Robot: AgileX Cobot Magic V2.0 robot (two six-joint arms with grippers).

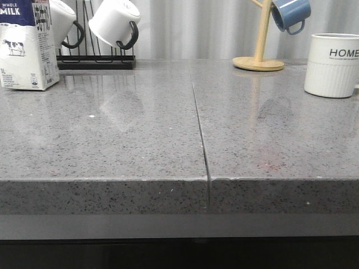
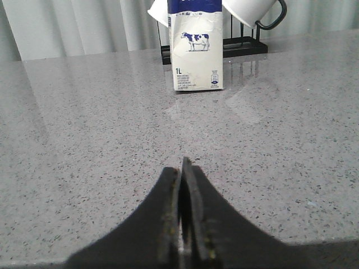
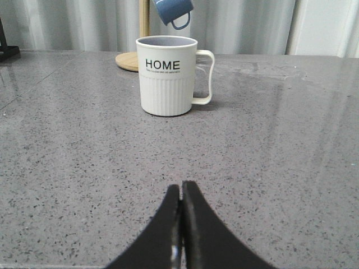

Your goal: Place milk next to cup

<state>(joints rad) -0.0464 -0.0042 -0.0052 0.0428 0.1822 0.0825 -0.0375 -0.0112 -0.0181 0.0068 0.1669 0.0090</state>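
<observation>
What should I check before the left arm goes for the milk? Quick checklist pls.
1. Milk upright on the table, far left: ok.
2. Cup upright, far right, with bare table beside it for the carton: ok.
3. Left gripper open for the grasp: not ok, jaws are shut and it holds nothing.
4. Left gripper lined up with the milk: ok, the left wrist view shows the carton nearly straight ahead across bare table.
5. Space behind the carton: cannot tell; the black rack with white mugs stands close behind it.
6. Right gripper out of the way: ok, shut and short of the cup.
</observation>
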